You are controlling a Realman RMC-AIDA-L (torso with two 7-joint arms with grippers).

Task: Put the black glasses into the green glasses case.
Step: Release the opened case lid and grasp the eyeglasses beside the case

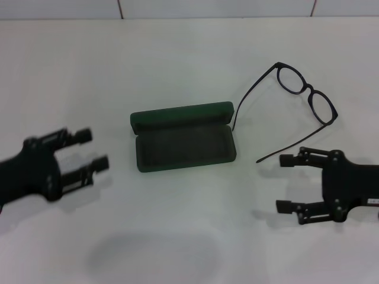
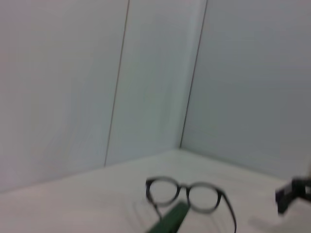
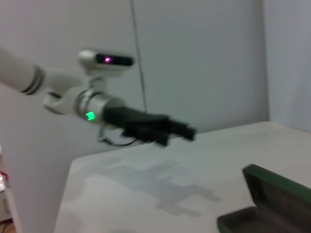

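Head view has the right claw [image 1: 285, 183] hovering low over the table [image 1: 177, 71] on the robot's right, fingers spread apart and holding nothing; looks like its tips point inward toward the middle of the table. Going outward from there, the black glasses [image 1: 308, 90] lie just past it on the far side, unfolded, lenses farthest back, with the nearer temple arm running down to end right beside the claw's upper finger; can't tell if they actually touch, I'd guess not. The frame's long axis runs diagonally, from far-centre to nearer-right, so I reckon the claw needs to go forward and twist a bit to close across the frame or bridge.

Further toward the middle sits the green glasses case [image 1: 183, 144], lid open and standing up along the far edge, lined tray facing up, its long axis running left to right; one temple tip ends close to its right end. Case is empty, so nothing's been done yet.

The left claw [image 1: 99, 148] is way over on the other side of the case, also spread open and empty; right arm is clearly nearer the glasses.
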